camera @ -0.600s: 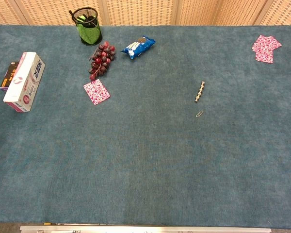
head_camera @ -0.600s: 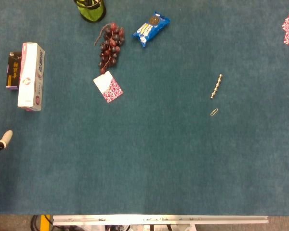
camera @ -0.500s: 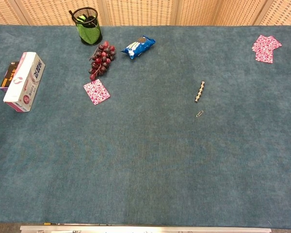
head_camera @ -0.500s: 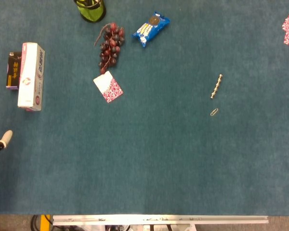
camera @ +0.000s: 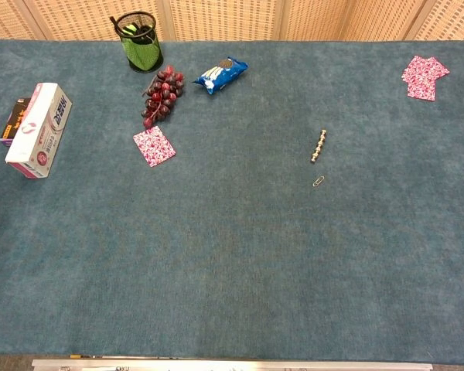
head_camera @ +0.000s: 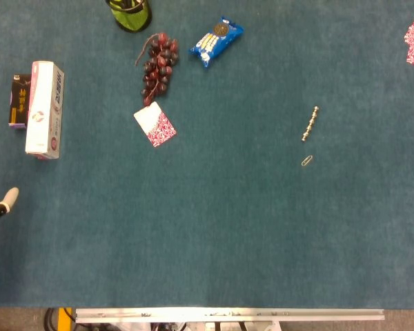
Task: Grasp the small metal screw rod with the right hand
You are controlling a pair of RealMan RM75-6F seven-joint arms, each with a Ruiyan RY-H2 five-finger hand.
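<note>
The task is not started: the screw rod (head_camera: 310, 124) lies free on the tabletop (head_camera: 228, 227), just above a paper clip (head_camera: 307, 161). The right hand is not visible, so I cannot tell its state.

Blue-carpeted table (camera: 232, 270) bears screw rod (camera: 319, 145), paperclip (camera: 318, 182), grapes (camera: 161, 94).

Teal cloth (camera: 232, 263), dk red grapes (camera: 161, 94), blue packet (camera: 220, 75), green cup (camera: 139, 35).
</note>
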